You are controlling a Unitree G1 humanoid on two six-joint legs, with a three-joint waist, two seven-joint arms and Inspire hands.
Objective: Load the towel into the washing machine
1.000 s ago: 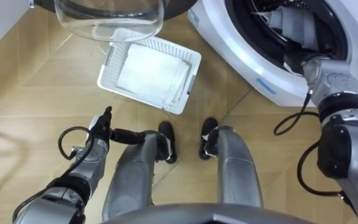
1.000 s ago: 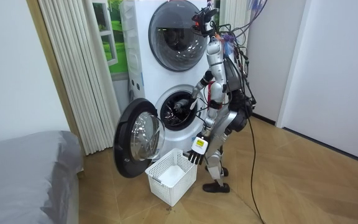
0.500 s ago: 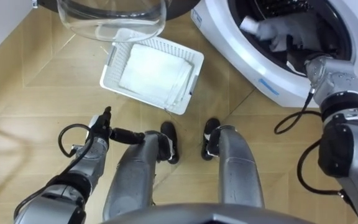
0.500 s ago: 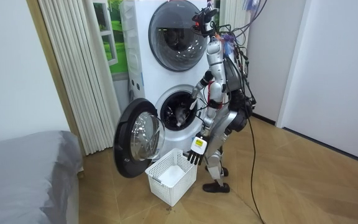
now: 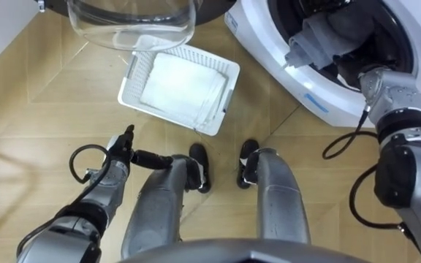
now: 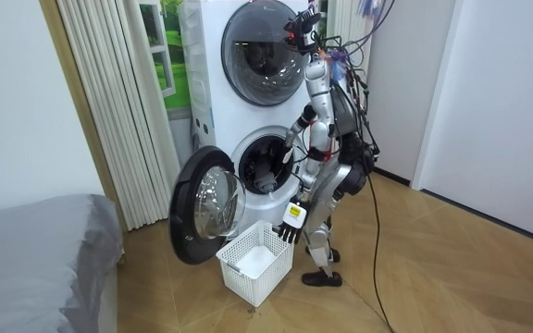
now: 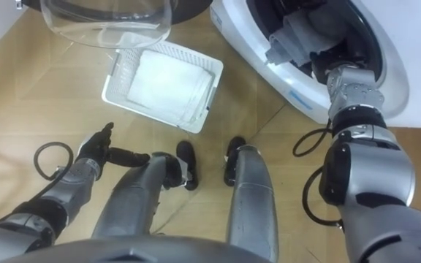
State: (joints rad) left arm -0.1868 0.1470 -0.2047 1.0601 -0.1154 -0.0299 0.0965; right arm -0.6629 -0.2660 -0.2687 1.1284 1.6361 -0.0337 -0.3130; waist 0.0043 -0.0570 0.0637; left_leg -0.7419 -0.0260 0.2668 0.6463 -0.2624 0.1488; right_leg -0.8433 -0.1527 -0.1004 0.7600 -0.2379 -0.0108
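1. Look for the grey towel [image 5: 311,38] at the mouth of the washing machine [image 5: 269,55]: bunched in the drum opening, one fold lapping over the lower lip, so judged only partly in.
2. Follow the right forearm [image 5: 389,95] into the drum just beside that bundle. Cannot tell whether the fingers of the right hand are clamped on cloth or apart, hidden as they are inside.
3. Find the left hand [image 5: 117,155] low by the left thigh, fingers straight and slightly apart, holding nothing.
4. Note the white basket [image 5: 132,77] on the floor near the feet, below the open door [image 5: 130,22], with nothing lying in it.
5. Expect soft, light, limp handling. No stiffness to push against, no fragility. Likely to sag, fold and slide back over the smooth lip under its own hanging weight.
6. Take hold at the thick bunched middle rather than a loose corner, pinching several layers. Or gather the overhanging fold first and sweep it deep into the drum.
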